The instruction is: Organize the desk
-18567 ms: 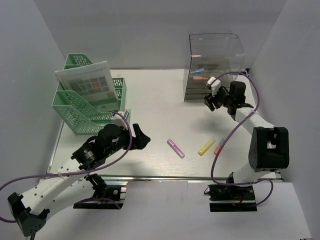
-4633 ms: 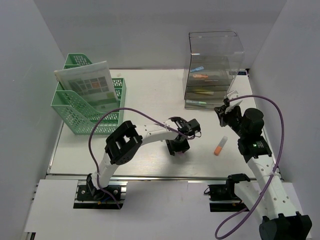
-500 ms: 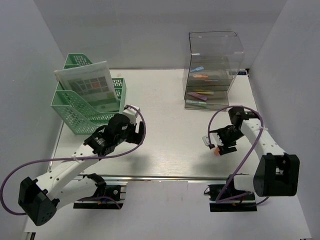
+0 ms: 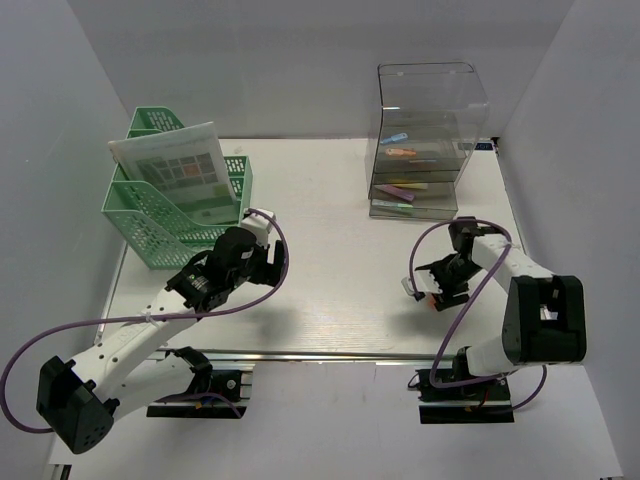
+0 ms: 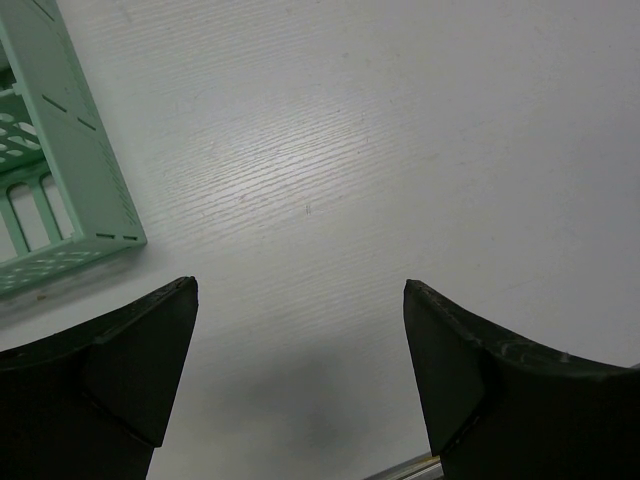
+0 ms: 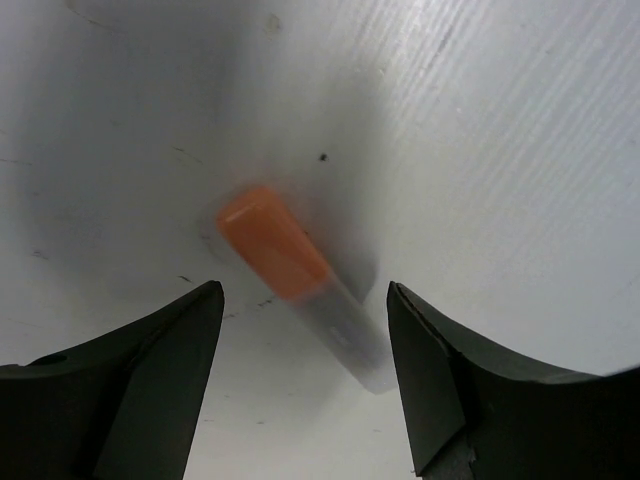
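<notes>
The desk [image 4: 340, 200] is a white tabletop with a silver rail [image 4: 330, 355] along its front edge. An orange-capped marker [image 6: 272, 242] with a pale barrel lies flat on it at the right front, and from above only a speck of the marker [image 4: 431, 296] shows. My right gripper [image 6: 303, 292] hangs open straight over it, one finger on each side, touching nothing; in the overhead view this gripper [image 4: 430, 288] covers most of the marker. My left gripper [image 5: 298, 300] is open over bare desk, and the left gripper [image 4: 272, 268] sits just right of the green holders.
Green mesh file holders [image 4: 165, 215] with a printed sheet [image 4: 185, 175] stand at the back left, and one corner of the holders [image 5: 60, 170] shows close to my left fingers. A clear acrylic organizer [image 4: 420, 140] holding several markers stands at the back right. Pale grey walls enclose the desk.
The purple and yellow markers have left the desk. My right gripper has come down over the orange marker and moved toward the front of the desk. The left arm has drawn back beside the green holders.
</notes>
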Motion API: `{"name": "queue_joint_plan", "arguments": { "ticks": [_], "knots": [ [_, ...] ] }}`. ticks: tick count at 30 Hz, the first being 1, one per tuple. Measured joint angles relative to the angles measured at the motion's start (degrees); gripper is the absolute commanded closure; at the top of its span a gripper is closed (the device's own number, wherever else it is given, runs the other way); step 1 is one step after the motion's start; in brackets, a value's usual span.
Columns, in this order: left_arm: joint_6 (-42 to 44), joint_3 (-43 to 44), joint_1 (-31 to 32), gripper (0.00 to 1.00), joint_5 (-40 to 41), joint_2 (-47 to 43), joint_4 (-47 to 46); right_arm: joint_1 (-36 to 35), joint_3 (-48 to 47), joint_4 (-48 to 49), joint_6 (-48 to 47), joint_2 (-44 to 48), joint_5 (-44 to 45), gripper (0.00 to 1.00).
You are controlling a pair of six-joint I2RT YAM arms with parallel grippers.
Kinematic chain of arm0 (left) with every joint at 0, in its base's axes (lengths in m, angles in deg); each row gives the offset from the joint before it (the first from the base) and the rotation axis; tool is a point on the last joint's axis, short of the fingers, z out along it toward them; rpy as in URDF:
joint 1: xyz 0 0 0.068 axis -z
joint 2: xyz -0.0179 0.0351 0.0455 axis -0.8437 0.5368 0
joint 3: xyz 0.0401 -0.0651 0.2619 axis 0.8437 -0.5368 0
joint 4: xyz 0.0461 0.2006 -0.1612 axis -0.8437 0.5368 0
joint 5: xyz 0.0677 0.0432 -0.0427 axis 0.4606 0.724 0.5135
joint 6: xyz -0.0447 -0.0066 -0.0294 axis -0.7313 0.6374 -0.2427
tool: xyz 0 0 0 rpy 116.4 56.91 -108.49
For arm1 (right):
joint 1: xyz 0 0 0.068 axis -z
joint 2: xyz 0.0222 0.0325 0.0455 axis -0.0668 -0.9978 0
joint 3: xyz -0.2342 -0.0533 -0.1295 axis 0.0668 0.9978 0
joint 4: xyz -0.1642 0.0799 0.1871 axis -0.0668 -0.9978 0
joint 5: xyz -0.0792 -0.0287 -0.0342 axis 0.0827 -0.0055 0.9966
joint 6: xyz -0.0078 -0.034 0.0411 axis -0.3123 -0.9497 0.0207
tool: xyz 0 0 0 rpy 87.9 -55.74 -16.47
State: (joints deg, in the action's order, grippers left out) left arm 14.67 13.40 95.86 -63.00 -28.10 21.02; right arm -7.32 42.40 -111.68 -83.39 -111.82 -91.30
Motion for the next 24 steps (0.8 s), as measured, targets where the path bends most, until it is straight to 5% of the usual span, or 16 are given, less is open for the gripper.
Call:
{"name": "queue_joint_plan", "arguments": {
  "ticks": [7, 11, 12, 13, 16, 21, 24],
  "knots": [
    [0.0, -0.1, 0.0, 0.07, 0.2, 0.0, 0.0, -0.1, 0.0, 7.3, -0.1, -3.3, 3.8, 0.36],
    [0.0, -0.1, -0.3, 0.07, 0.4, 0.0, 0.0, -0.1, -0.8, 7.2, 0.0, -4.6, 6.2, 0.50],
    [0.0, -0.1, -0.4, 0.07, 0.4, 0.0, 0.0, -0.1, -1.0, 7.1, 0.0, -4.9, 6.8, 0.55],
    [0.0, -0.1, -0.5, 0.07, 0.4, 0.0, -0.1, -0.1, -1.1, 7.0, 0.1, -5.1, 7.3, 0.75],
    [0.0, -0.1, -0.6, 0.07, 0.6, 0.0, -0.1, -0.1, -2.4, 6.7, -0.2, -6.1, 7.3, 0.99],
    [0.0, -0.3, -0.6, 0.07, 0.6, 0.0, -0.1, -0.1, -7.0, 6.4, 3.3, -9.5, 3.4, 1.00],
    [0.0, -0.6, -0.6, 0.07, 0.6, 0.0, -0.2, -0.1, -11.8, 7.4, 14.5, -10.8, -1.0, 1.00]
  ]
}}
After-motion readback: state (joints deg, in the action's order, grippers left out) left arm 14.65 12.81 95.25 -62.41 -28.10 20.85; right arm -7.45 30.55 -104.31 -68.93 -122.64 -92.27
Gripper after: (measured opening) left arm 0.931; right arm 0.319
